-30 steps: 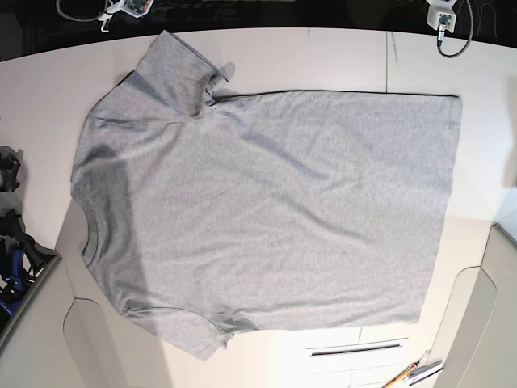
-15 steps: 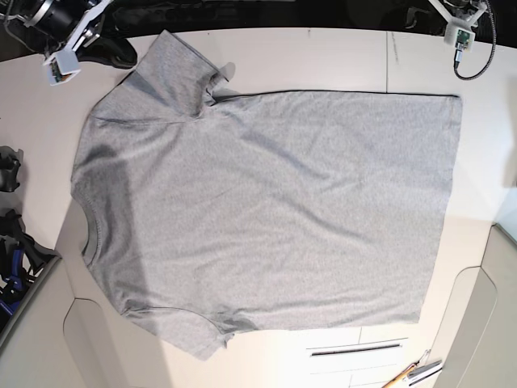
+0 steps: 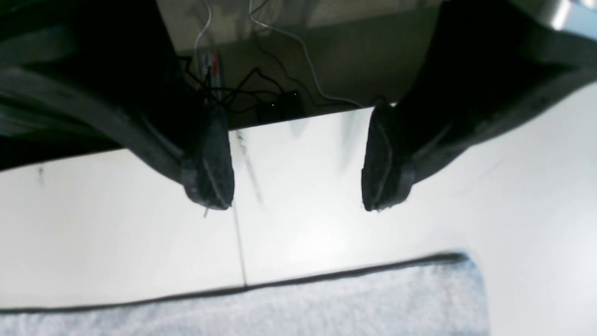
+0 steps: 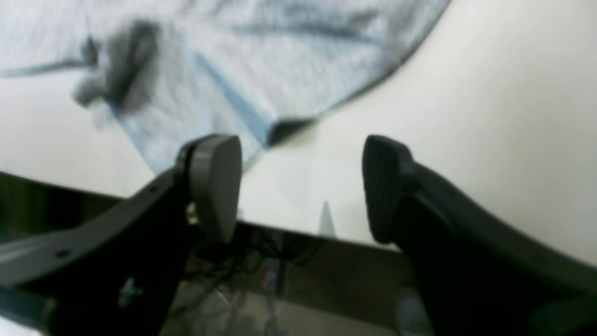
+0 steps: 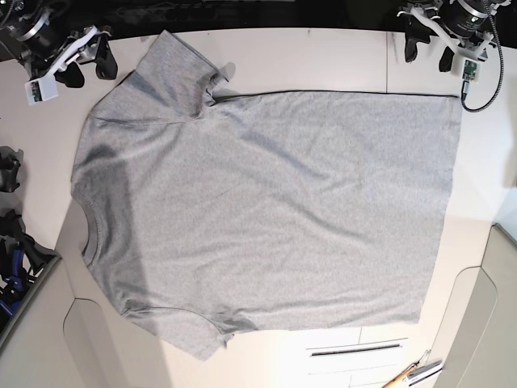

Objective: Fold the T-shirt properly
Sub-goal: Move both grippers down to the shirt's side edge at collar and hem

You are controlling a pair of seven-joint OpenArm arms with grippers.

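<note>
The T-shirt (image 5: 266, 210) lies flat across the desk (image 5: 339, 56), collar at 9 o'clock. Both grippers, left (image 5: 426, 44) and right (image 5: 85, 65), hover with jaws wide apart, empty. Judged step: approach; next, descend onto the far-edge corners.

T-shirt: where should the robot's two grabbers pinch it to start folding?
Probably the far long edge of the flat T-shirt: left gripper at the hem corner, right gripper at the sleeve, both open, coming from the table's far side.

Bare table (image 5: 323, 61) rings the flat T-shirt (image 5: 266, 210); nothing blocks its edges.
</note>
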